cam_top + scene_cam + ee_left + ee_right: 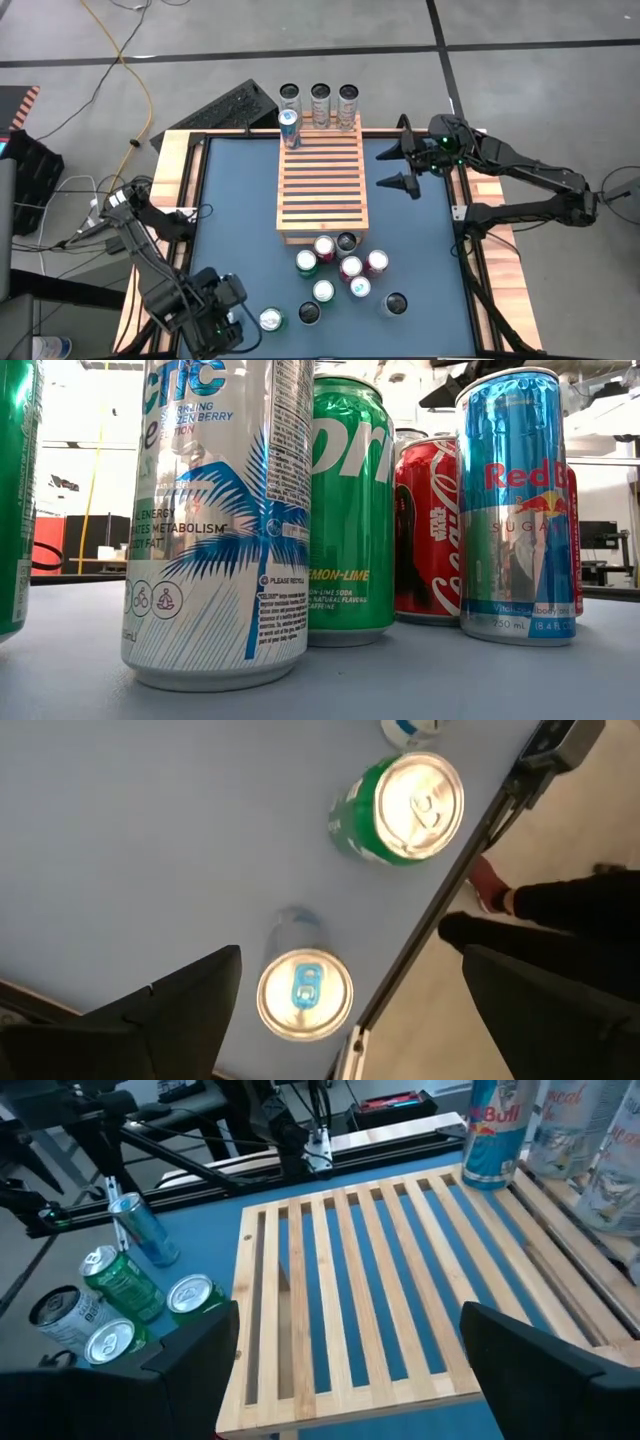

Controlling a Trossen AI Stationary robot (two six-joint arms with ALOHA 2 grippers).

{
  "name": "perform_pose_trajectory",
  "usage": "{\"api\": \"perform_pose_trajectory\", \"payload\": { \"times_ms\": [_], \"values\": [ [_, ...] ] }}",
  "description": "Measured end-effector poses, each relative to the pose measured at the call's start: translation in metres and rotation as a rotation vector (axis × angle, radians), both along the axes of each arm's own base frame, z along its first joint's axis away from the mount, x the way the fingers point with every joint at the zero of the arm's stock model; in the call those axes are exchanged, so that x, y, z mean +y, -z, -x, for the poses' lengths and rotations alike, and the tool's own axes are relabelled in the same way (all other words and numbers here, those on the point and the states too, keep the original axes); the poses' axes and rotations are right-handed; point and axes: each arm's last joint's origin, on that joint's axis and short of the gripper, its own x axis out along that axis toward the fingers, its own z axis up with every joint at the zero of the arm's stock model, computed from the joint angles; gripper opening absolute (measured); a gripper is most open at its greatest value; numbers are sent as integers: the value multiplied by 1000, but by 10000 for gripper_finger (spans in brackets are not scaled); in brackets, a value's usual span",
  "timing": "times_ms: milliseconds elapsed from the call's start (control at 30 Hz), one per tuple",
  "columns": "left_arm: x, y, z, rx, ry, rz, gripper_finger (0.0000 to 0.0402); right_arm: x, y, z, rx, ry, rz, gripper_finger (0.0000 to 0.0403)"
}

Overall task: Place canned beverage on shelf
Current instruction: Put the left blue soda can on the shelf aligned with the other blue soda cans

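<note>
The shelf [321, 180] [350, 1280] is a light wooden slatted rack in the middle of the blue table. A Red Bull can [288, 128] [495, 1130] stands upright on its far left corner, with three tall cans [320, 98] in a row behind it. My left gripper [235, 322] [350, 1015] hangs open at the near left, pointing down. A silver can with a blue tab [305, 995] [270, 320] stands upright on the table below it, between the fingers and untouched. My right gripper [400, 168] [350, 1380] is open, raised just right of the shelf.
Several cans [345, 270] cluster upright just near of the shelf; in the low view they are a white can [215, 520], a green one [350, 510], a red one [430, 530] and a blue one [520, 510]. A green can [405, 805] stands close by. A person's shoes [490, 890] show beyond the near edge.
</note>
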Motion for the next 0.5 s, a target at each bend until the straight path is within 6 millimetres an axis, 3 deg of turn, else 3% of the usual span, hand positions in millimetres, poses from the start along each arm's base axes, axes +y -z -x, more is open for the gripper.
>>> {"api": "perform_pose_trajectory", "payload": {
  "times_ms": [200, 333, 500],
  "values": [
    [1, 0, 2, 9, 64, -35, 368, -1, -3, -1, -26, 23, 4, 363],
    [14, -3, 17, 81, 69, -127, 369, -2, -3, -1, -32, 43, 5, 363],
    [19, 5, 35, 18, 39, -5, 368, -4, -4, -1, -33, 105, 21, 363]
  ]
}}
